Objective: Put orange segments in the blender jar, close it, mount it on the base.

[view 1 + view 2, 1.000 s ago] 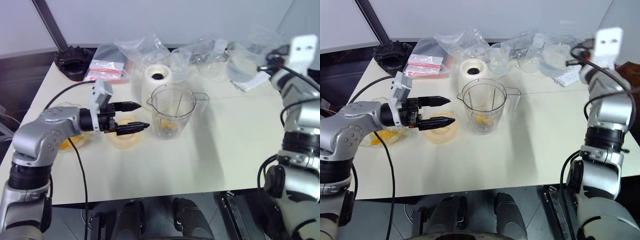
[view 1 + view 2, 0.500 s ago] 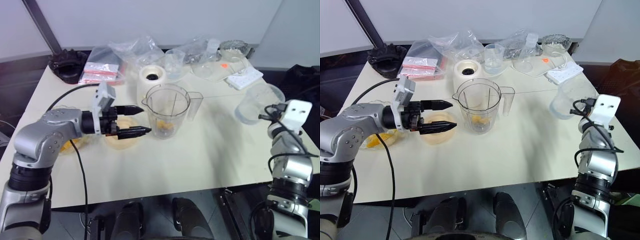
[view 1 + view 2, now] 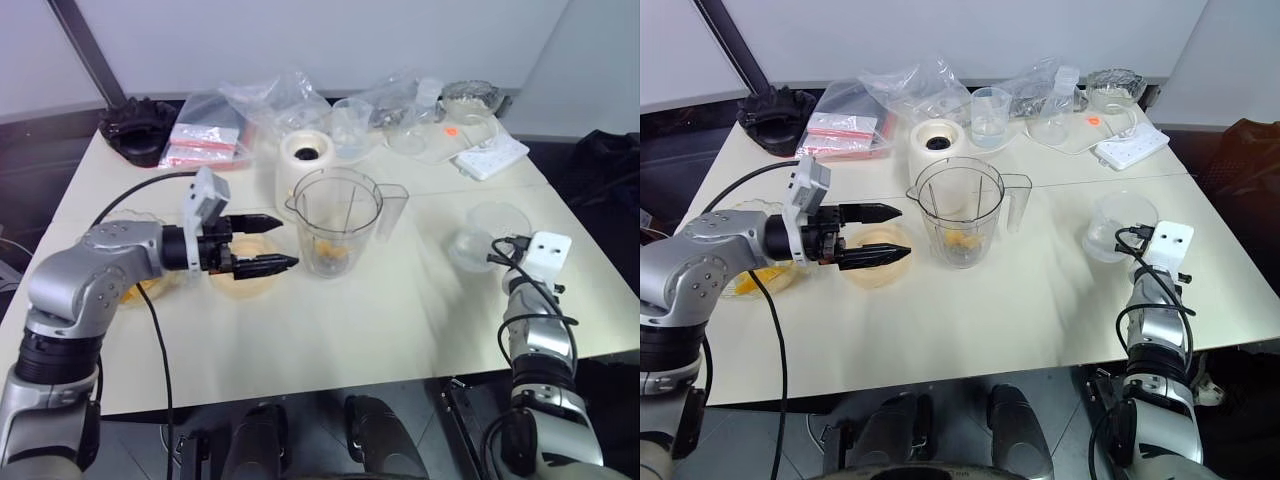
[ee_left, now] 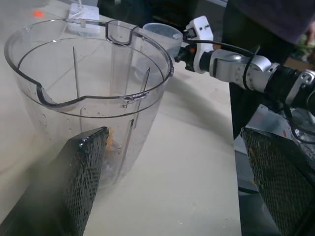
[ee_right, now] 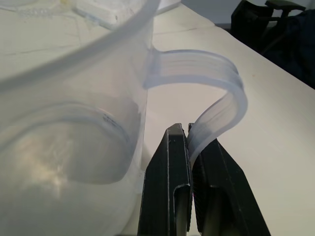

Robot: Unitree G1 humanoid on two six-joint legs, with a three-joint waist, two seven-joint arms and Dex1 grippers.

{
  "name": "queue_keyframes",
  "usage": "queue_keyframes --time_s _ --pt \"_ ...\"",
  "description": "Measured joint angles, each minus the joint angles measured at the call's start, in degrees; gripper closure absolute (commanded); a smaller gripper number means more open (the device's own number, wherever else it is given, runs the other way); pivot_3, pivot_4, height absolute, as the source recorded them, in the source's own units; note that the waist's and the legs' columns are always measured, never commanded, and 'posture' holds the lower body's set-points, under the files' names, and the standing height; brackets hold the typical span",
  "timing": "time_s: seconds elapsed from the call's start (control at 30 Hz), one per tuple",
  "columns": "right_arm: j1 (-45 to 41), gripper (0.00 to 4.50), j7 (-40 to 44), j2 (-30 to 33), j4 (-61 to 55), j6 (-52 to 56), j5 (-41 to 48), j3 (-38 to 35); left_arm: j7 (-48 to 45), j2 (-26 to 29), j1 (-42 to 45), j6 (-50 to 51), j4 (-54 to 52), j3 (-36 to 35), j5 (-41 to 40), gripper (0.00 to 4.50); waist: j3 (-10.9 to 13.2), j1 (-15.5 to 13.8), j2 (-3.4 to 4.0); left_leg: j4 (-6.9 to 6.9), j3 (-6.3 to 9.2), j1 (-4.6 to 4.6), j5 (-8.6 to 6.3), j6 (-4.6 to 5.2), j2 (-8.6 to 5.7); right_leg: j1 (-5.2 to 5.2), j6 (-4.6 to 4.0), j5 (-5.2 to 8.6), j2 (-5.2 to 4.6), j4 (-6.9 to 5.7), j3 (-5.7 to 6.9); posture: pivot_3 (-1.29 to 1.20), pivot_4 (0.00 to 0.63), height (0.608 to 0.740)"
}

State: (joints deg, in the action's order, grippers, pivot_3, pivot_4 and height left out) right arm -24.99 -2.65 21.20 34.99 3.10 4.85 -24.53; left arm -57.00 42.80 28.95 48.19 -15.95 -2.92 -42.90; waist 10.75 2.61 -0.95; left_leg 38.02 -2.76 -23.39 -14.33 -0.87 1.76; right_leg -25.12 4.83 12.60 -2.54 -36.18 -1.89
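Cup (image 3: 1118, 224) handle pinched, right tool (image 5: 189, 147) | near table (image 3: 1040, 300) right edge

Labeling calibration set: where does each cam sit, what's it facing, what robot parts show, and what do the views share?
Head stereo pair: looks forward and down on the table; both arms show; left gripper is open.
Left wrist: sits behind its own fingers, faces the blender jar holding orange segments; right arm behind.
Right wrist: sits behind the right gripper, shut on the measuring cup's handle.
Shared: jar and measuring cup.
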Motion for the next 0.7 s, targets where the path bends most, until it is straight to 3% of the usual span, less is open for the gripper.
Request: queue_keyframes --time_s 0.03,0.07,0.1,0.33,0.7 --pt "0.0 4.45 -0.1 0.0 0.1 -0.2 0.0 0.1 0.0 0.0 0.0 0.0 0.0 0.0 0.0 0.00 0.0 0.0 0.00 0.00 0.00 0.00 0.00 0.00 0.00 0.00 0.00 0.00 0.00 0.00 0.00 0.00 0.150 0.740" --pt "0.0 3.85 -0.3 0.0 0.1 -0.4 0.0 0.4 0.0 0.0 0.0 0.0 0.0 0.0 0.1 0.00 0.0 0.0 0.00 0.00 0.00 0.00 0.00 0.00 0.00 0.00 0.00 0.00 0.00 0.00 0.00 0.00 0.150 0.740" --pt "0.0 3.57 -0.4 0.0 0.1 -0.8 0.0 0.6 0.0 0.0 0.0 0.0 0.0 0.0 0.2 0.00 0.0 0.0 0.00 0.00 0.00 0.01 0.00 0.00 0.00 0.01 0.00 0.00 0.00 0.00 0.00 0.00 0.150 0.740" --pt "2.1 0.05 -1.2 0.5 -1.4 -1.2 0.5 0.6 -0.2 0.0 0.0 -0.1 0.1 0.0 1.1 0.00 0.0 0.2 -0.01 0.00 0.01 0.06 0.00 0.00 0.02 0.05 0.00 0.00 0.04 -0.01 -0.01 0.00 0.150 0.740" --pt "15.5 0.05 -0.1 -1.2 -20.5 4.4 0.5 3.9 -0.5 0.0 0.4 -0.3 1.7 0.6 2.2 0.00 0.0 0.1 -0.01 0.00 0.00 0.08 0.00 0.00 0.02 0.08 -0.08 0.05 0.01 0.00 -0.02 0.00 0.150 0.740"
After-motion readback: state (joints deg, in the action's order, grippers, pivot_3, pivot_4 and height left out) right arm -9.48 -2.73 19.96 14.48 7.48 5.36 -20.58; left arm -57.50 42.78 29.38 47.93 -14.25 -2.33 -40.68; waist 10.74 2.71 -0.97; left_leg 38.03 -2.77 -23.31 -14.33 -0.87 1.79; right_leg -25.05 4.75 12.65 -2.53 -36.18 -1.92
